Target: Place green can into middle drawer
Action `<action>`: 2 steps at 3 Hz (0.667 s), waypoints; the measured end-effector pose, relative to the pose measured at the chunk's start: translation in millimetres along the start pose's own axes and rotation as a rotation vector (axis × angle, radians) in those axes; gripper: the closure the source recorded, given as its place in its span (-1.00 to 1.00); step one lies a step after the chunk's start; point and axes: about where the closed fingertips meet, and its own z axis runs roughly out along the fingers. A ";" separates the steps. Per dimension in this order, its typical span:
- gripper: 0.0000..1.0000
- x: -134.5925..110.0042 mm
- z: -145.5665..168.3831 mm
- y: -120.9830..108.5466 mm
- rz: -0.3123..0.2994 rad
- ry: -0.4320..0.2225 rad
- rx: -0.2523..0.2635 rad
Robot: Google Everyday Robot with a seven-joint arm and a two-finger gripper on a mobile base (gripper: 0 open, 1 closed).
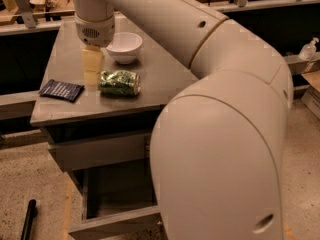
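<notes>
The green can [119, 82] lies on its side on the grey cabinet top [160, 69], in front of the white bowl [124, 46]. My gripper [92, 74] hangs from the white wrist over the cabinet top, just left of the can and very close to its left end. The middle drawer [112, 199] stands pulled open below, its dark inside partly hidden by my big white arm [225, 149]. The drawer above it [100, 151] is shut.
A dark blue packet [61, 90] lies on the cabinet top left of the gripper. A black object [28, 219] lies on the speckled floor at lower left. A white bottle [308, 49] stands on a ledge at the right.
</notes>
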 end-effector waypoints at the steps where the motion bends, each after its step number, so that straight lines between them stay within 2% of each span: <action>1: -1.00 -9.4 22.0 2.6 0.080 -0.014 -0.008; 2: -1.00 -2.6 35.8 2.0 0.120 -0.022 0.013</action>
